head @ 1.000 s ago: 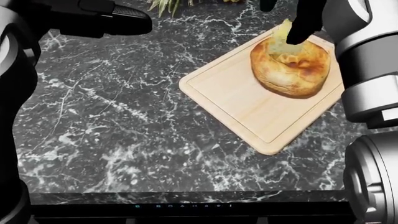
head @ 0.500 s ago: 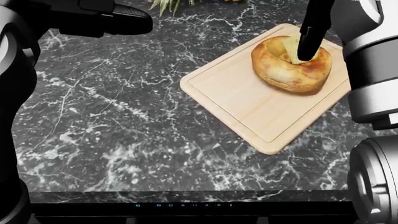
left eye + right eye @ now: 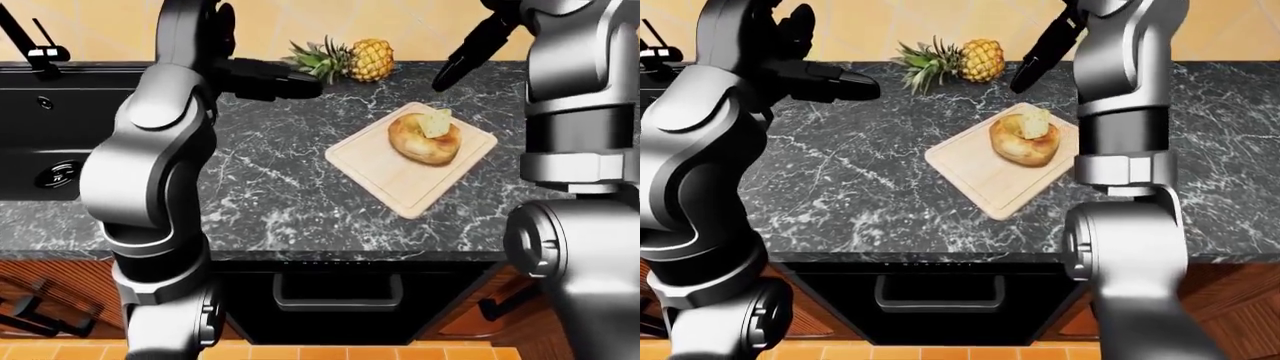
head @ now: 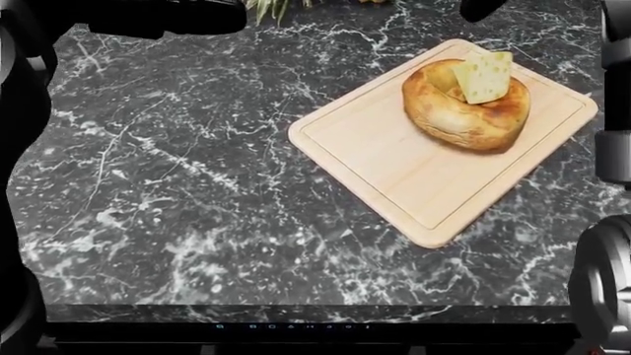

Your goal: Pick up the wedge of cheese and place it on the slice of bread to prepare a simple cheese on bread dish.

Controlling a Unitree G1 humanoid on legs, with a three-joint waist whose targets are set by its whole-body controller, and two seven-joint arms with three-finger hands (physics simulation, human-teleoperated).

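A pale yellow cheese wedge with holes rests tilted on top of the round, browned bread. The bread lies on the upper right part of a light wooden cutting board. My right hand hangs above and to the upper right of the board, apart from the cheese, its black fingers stretched out and holding nothing. Only its tip shows at the top of the head view. My left hand hovers over the dark marble counter, left of the board, fingers extended and empty.
A pineapple lies at the counter's far edge, above the board. A black sink with a faucet sits at the left. An oven door handle shows below the counter's near edge.
My right hand has let go of the cheese and risen up and away from the bread. The wedge stays on the bread. The left arm has barely moved.
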